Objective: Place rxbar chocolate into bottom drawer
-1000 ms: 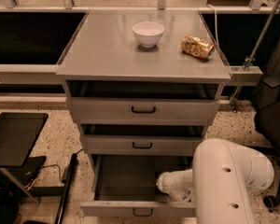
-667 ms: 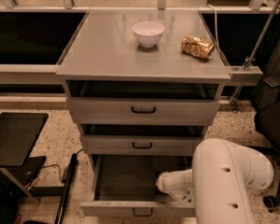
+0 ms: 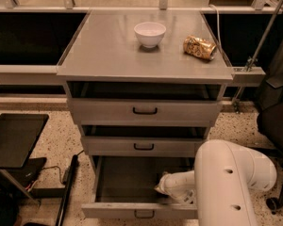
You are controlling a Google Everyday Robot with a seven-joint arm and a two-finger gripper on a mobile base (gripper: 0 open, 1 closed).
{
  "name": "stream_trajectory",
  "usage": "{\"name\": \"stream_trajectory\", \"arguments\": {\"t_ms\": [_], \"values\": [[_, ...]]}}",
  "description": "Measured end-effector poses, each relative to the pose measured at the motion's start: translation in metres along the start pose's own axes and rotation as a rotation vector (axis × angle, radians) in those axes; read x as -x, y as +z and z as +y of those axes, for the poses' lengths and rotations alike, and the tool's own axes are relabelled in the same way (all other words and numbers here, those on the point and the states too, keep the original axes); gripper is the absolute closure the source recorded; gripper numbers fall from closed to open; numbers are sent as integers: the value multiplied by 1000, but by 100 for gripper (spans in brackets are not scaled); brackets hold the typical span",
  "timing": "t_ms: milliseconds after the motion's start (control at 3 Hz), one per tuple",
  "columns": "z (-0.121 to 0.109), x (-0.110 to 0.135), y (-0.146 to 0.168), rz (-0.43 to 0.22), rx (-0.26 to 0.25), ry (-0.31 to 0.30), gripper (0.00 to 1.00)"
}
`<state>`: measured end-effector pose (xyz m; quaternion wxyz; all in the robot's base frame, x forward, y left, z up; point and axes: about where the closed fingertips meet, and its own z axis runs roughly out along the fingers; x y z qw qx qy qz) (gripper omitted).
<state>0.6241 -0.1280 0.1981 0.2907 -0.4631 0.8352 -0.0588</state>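
Note:
The bottom drawer [image 3: 125, 182] of the grey cabinet is pulled open, with its dark handle [image 3: 142, 214] on the front. My white arm [image 3: 226, 182] reaches down from the right into the drawer. My gripper [image 3: 161, 187] is low inside the drawer at its right side, near the floor. The rxbar chocolate is hidden or out of view.
On the cabinet top [image 3: 108, 55] are a white bowl [image 3: 150, 33] and a gold drink can lying on its side. The two shallower drawers [image 3: 144, 111] above are slightly open. A black tray table [image 3: 14, 138] stands at the left and a dark chair [image 3: 276, 121] at the right.

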Motion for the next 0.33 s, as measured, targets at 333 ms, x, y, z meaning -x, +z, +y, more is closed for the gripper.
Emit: {"name": "stream_trajectory", "arguments": {"t_ms": [333], "values": [[0, 0, 0, 0, 0, 0, 0]]}}
